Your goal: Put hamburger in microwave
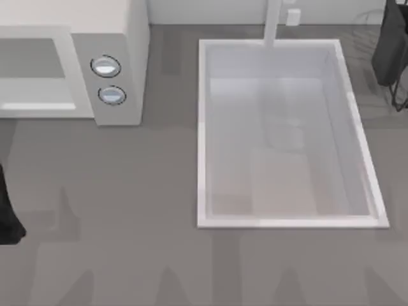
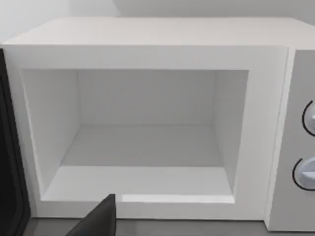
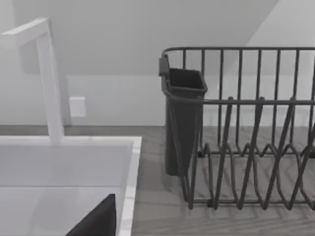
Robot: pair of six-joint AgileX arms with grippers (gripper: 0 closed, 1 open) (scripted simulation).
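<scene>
The microwave [image 1: 115, 57] at the desk's ten o'clock stands open with a bare cavity (no hamburger visible anywhere), so everything seems left; I cannot tell either arm's fingers' state.

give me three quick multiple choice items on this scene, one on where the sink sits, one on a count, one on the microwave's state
1. Where is the sink relative to the microwave in the top view?
A. to its left
B. to its right
C. on top of it

2. How many round knobs are on the microwave's side panel?
A. one
B. two
C. four

3. What state is the microwave cavity in?
A. open and bare
B. shut behind a door
C. open with a plate inside

Answers: 1 B, the basin lies right of the appliance. 2 B, two knobs sit one above the other. 3 A, the left wrist view looks straight into a bare cavity.
</scene>
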